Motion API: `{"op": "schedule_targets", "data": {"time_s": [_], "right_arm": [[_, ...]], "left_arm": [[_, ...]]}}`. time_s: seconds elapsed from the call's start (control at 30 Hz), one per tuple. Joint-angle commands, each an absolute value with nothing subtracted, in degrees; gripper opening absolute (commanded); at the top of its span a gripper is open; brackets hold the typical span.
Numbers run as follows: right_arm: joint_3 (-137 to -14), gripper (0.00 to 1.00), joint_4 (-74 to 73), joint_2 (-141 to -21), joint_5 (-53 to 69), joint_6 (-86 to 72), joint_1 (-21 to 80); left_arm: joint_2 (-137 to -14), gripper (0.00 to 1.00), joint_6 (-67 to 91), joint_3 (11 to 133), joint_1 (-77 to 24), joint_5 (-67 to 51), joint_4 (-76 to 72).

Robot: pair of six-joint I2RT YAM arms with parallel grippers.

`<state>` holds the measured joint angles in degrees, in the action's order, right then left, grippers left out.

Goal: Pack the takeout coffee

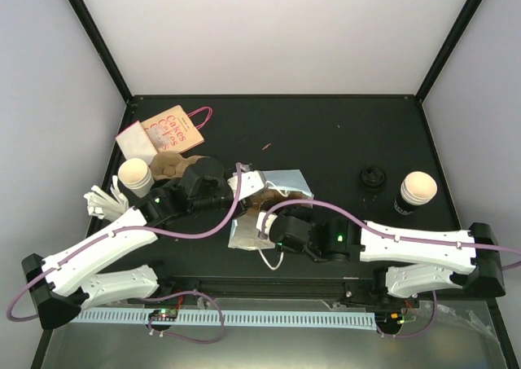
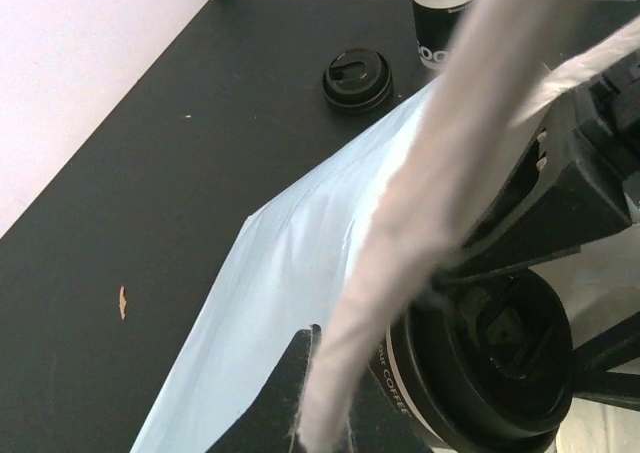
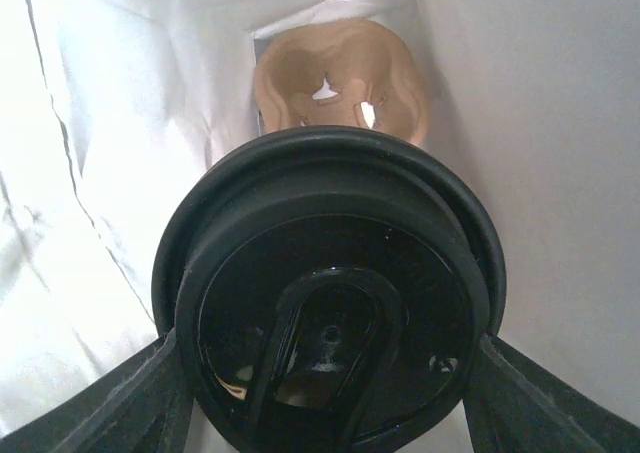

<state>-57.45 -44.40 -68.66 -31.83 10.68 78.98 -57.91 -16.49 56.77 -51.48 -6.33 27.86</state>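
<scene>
**Item 1:** paper bag (image 1: 286, 183), white/pale blue, mid-bench (image 1: 342, 133), tipped over w/ mouth facing the R arm. Bag handle (image 2: 430, 193) runs taut out of the L pincer (image 1: 237, 183), which is pinched onto it at the mouth's left edge. Both fingers show in the wrist view.

**Item 2:** lidded coffee cup (image 3: 330, 273), black lid, inside the bag. Clamped by the R pincer (image 3: 330, 383), fingers (image 3: 140, 403) on either side of the cup. Bag wall sits close on the cup's right. More room on its left, where the wall is creased.

**Item 3:** pulp carrier (image 3: 340, 73), at the bag's inner end, beyond the cup. Can't tell if they touch.

**Item 4:** loose lid (image 1: 373, 177), black, on the bench to the right of the bag. Near it an open cup (image 1: 418, 191), dark sleeve, close to the right edge. Both well apart from the bag.

**Item 5:** far-left corner cluster:
- pink "Cakes" bag (image 1: 175, 129)
- napkins (image 1: 137, 141)
- second carrier (image 1: 167, 167)
- pale cup (image 1: 134, 175)
- white cutlery (image 1: 102, 199), by the left edge beside the L arm

**Item 6:** small crumb (image 1: 267, 147), on the open black stretch of bench that runs along the far edge from centre to the right corner.
</scene>
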Motion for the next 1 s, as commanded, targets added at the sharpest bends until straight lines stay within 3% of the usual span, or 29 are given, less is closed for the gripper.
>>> {"op": "schedule_targets", "data": {"time_s": [0.0,0.2,0.97], "right_arm": [[-56.30,0.45,-41.01,-68.88,-33.91,18.07,80.18],[-54.67,0.44,-40.08,-69.07,-31.84,23.31,81.38],[-51.50,0.43,-31.16,-73.22,-43.41,34.29,79.02]], "left_arm": [[-55.59,0.02,-16.50,55.63,-51.86,-8.74,27.69],[-54.71,0.02,-17.15,54.28,-51.92,-10.59,27.10],[-55.33,0.01,-17.84,55.36,-52.12,-17.69,28.27]]}}
